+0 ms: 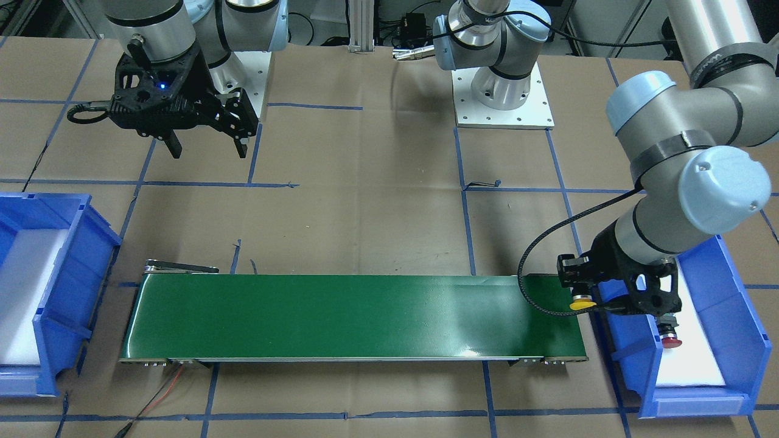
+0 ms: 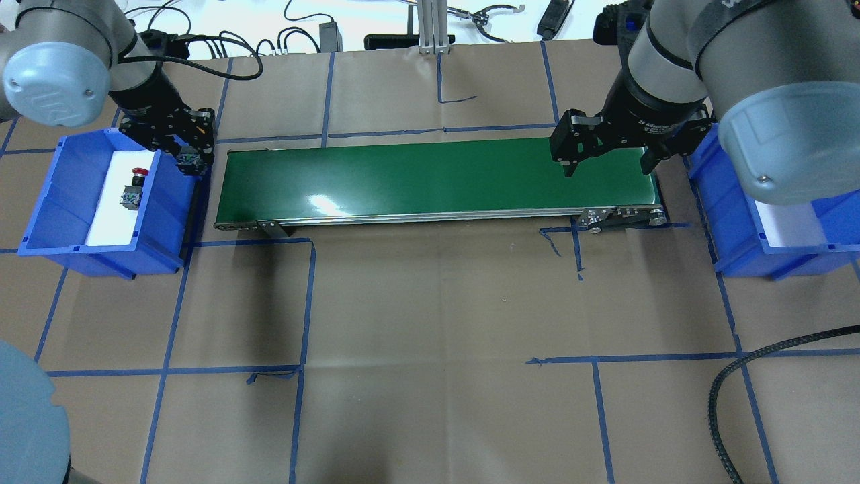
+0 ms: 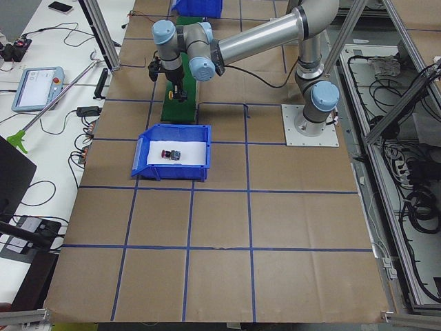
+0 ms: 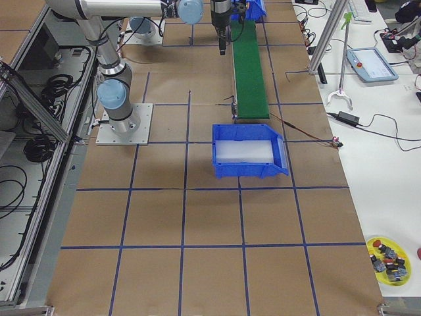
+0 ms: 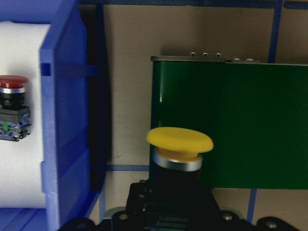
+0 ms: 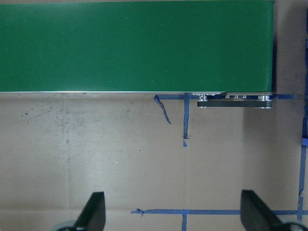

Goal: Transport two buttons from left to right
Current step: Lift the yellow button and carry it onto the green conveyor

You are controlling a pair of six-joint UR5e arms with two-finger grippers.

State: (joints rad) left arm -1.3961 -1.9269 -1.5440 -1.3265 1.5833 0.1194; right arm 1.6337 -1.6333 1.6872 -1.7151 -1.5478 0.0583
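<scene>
Your left fingers (image 1: 572,272) hold the yellow button (image 5: 179,139) below its cap; your right fingers (image 6: 96,211) are spread wide. It's probably light, rigid and slick-capped, so grip the body.

Brown-papered table (image 2: 430,302) gridded with blue tape (image 2: 201,370) — white bench (image 4: 395,184) alongside.

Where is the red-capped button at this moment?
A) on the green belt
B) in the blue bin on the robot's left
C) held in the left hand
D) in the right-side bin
B: the red button lies inside the left blue bin; the left hand holds the yellow button.
</scene>
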